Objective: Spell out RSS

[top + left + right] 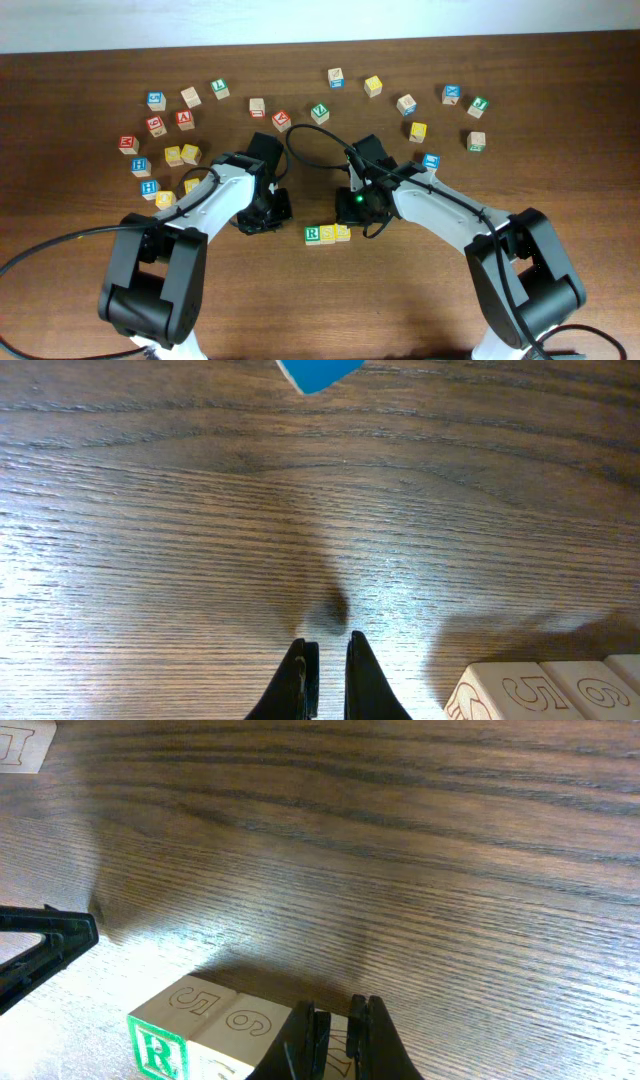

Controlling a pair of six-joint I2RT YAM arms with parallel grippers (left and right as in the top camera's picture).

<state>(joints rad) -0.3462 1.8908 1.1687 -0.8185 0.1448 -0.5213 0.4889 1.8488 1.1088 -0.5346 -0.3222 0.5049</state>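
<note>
Green-faced R cube heads a touching row with first S cube and second S cube; left gripper nearby, closed on nothing; right gripper likewise closed.

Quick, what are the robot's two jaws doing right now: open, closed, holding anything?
Left gripper: jaws closed, holding nothing.
Right gripper: jaws closed, holding nothing.

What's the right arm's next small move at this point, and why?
Probably lift the right gripper straight up and clear. The R cube, middle S cube and end S cube already sit touching in a row, and its fingers look shut right at the end cube, holding nothing; sliding sideways could knock the row.
</note>
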